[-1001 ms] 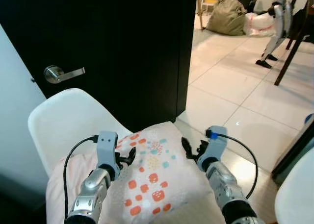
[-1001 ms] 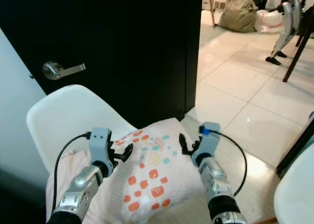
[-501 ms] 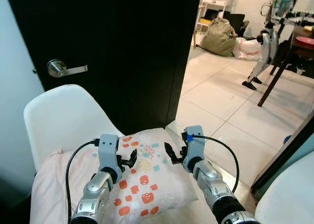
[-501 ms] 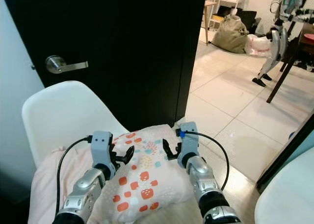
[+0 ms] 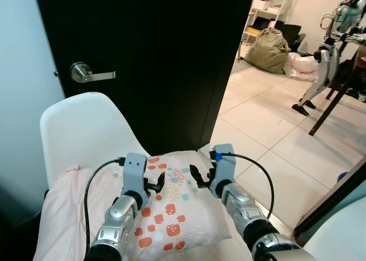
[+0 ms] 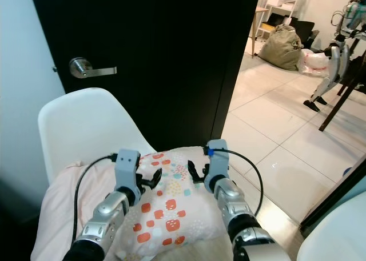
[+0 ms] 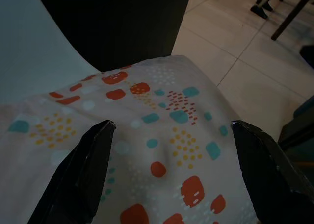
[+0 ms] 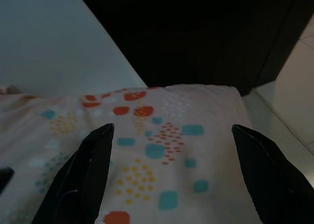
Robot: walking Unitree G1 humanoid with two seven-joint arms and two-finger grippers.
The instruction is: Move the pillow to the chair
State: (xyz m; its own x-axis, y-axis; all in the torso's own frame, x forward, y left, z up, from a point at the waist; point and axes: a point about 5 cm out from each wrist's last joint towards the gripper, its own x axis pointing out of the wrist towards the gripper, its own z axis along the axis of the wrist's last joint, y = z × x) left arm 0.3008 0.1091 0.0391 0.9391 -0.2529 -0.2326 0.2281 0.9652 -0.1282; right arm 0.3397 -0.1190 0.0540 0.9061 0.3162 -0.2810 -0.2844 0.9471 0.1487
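Left eye view: pillow [image 5: 171, 215] lies on the white chair [image 5: 80, 129], left gripper [image 5: 155, 183] and right gripper [image 5: 198, 177] spread wide above it.

A white moulded chair [image 5: 80, 129] stands before a black door, its seat carrying a pale pink pillow [image 5: 171, 215] with coloured spots.

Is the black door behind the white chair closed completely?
No, the black door stands open, showing tiled floor beyond the white chair.
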